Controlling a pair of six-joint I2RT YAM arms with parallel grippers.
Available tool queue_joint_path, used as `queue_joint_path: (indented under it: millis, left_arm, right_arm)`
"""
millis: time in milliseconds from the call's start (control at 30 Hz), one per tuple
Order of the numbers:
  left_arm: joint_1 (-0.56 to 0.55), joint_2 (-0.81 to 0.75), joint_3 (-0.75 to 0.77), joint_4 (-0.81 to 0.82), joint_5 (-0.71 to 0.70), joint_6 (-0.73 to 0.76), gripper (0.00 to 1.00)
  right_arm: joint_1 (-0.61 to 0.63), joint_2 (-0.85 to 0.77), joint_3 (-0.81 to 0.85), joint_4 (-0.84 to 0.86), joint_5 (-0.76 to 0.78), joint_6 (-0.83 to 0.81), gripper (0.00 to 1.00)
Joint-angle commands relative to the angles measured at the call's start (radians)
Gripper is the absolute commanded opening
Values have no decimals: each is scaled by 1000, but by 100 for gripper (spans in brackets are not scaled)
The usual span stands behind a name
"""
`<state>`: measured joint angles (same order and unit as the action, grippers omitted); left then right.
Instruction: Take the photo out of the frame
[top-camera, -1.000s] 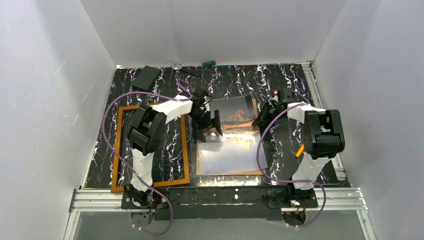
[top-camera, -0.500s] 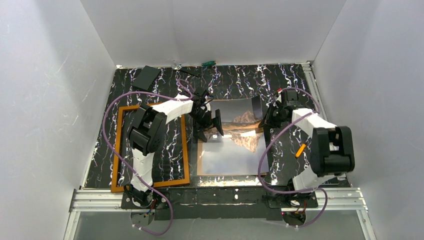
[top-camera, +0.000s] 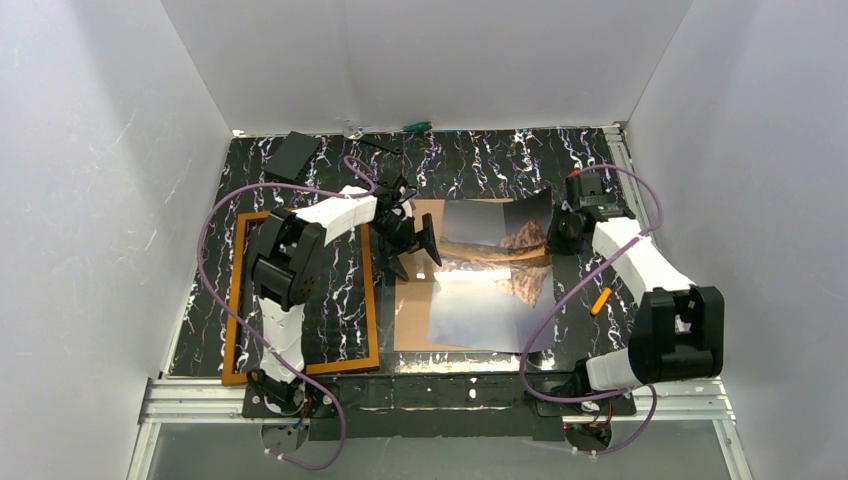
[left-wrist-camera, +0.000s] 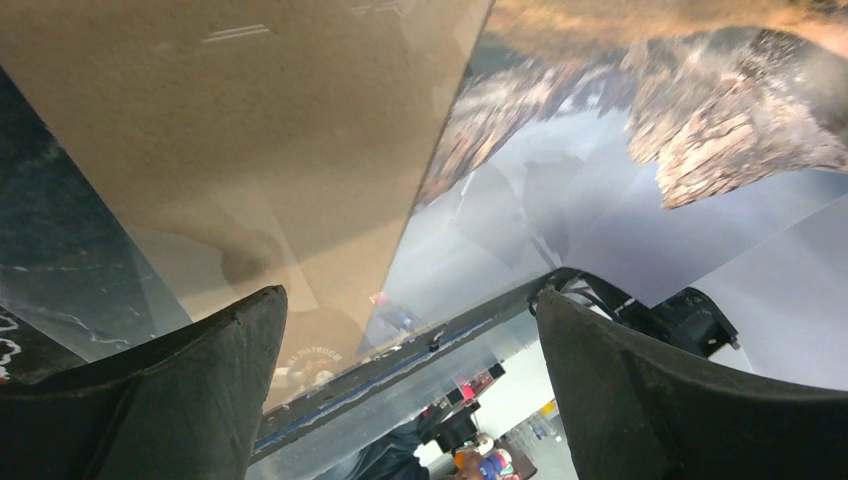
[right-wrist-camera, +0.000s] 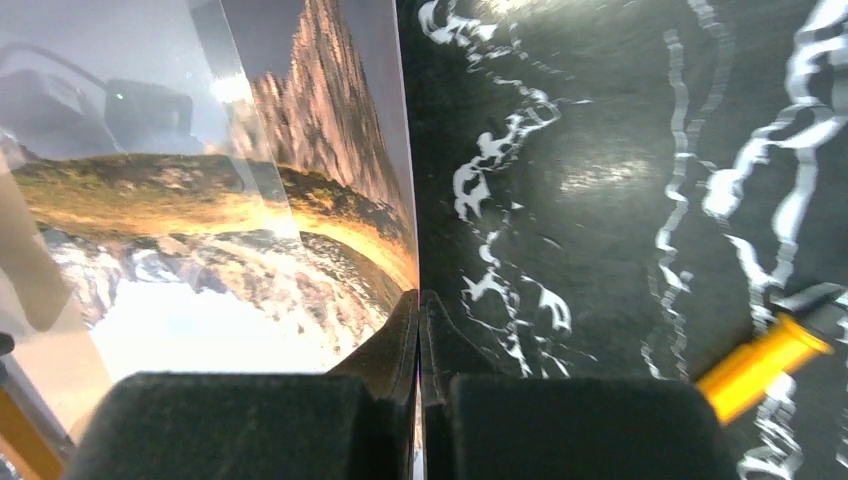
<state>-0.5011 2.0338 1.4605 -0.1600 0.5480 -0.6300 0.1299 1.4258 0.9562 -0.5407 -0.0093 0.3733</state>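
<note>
Right gripper (right-wrist-camera: 420, 305) closed, apparently pinching large mountain-print photo (top-camera: 490, 275) right edge | left gripper (left-wrist-camera: 408, 300) open over its left | thin orange-brown wooden frame (top-camera: 233, 300) well left

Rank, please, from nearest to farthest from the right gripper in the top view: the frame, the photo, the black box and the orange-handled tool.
From the right gripper:
1. The photo, pinched at its right edge.
2. The orange-handled tool, on the mat at the right.
3. The frame, across on the left.
4. The black box, in the far-left corner.
</note>
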Motion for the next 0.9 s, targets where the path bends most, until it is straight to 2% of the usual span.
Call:
queue_joint_path:
  millis: [0, 200, 333, 500, 700, 767, 867]
  left_arm:
    - [-1, -91, -21, -83, 85, -22, 96]
    - [2, -150, 24, -86, 133, -37, 96]
    - [21, -220, 54, -141, 109, 0, 96]
    - [71, -357, 33, -240, -16, 76, 96]
    - [122, -584, -58, -318, -164, 152, 97]
    - [127, -644, -91, -340, -214, 167, 97]
    - [132, -720, -119, -369, -292, 177, 98]
  right_arm:
    - [31, -107, 159, -183, 207, -30, 1]
    - [110, -201, 323, -329, 329, -79, 1]
    - [224, -255, 420, -352, 270, -116, 1]
    - [386, -237, 588, -374, 222, -74, 1]
    - [580, -131, 885, -407, 225, -46, 1]
    - [632, -93, 959, -402, 183, -27, 1]
    - [673, -69, 1007, -350, 37, 32, 1]
